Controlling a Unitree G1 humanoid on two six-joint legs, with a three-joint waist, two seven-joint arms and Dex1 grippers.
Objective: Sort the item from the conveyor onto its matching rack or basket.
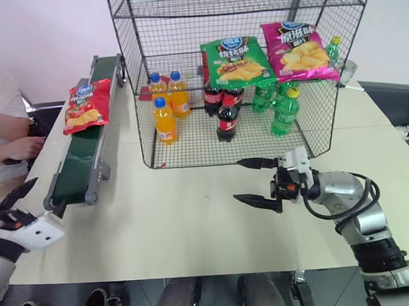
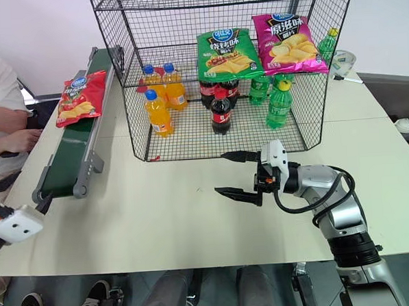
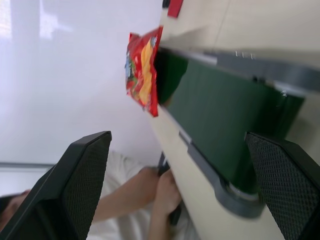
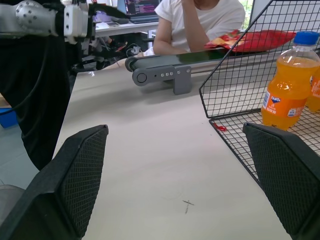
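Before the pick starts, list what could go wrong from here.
1. The red crisp bag overhangs the belt's edge on the seated person's side; it might slide off.
2. The left tool waits open at the belt's near end, close to that person.
3. Green and pink bags crowd the wire rack's shelf.

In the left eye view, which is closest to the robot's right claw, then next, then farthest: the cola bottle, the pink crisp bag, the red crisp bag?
From the right claw:
1. Cola bottle, just behind it, inside the rack.
2. Pink crisp bag, higher up on the rack.
3. Red crisp bag, far across on the conveyor.
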